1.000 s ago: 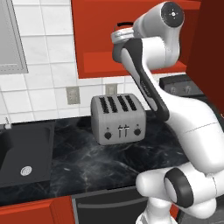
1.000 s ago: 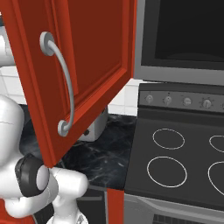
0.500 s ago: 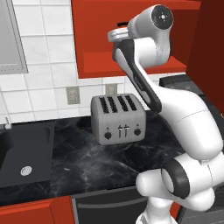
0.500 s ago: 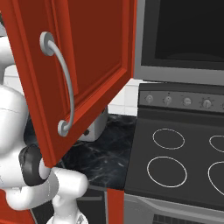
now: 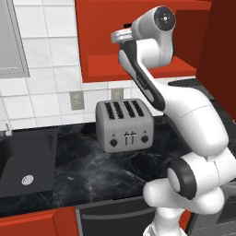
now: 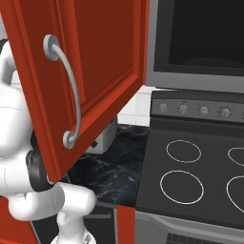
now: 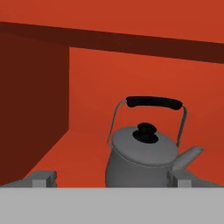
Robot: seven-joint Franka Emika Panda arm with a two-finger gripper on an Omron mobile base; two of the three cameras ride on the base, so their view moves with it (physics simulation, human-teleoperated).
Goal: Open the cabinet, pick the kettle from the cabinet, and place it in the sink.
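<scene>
Down at the far left of the left base view sits the sink [image 5: 27, 168], black in the marble counter [image 5: 110, 170]; right of it stands the toaster [image 5: 123, 125]. Above, my arm reaches into the open cabinet [image 5: 138, 64]. Through my hand camera, my gripper [image 7: 112, 178] has its fingers spread wide apart — the kettle [image 7: 146, 151] stands upright between them on the red shelf, spout pointing right.

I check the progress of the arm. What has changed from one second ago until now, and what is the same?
In the left base view the arm's upper joints swung left and toward the open cabinet. The gripper now faces the kettle with fingers spread, nothing held. The toaster, sink and cabinet door stayed as they were.
</scene>
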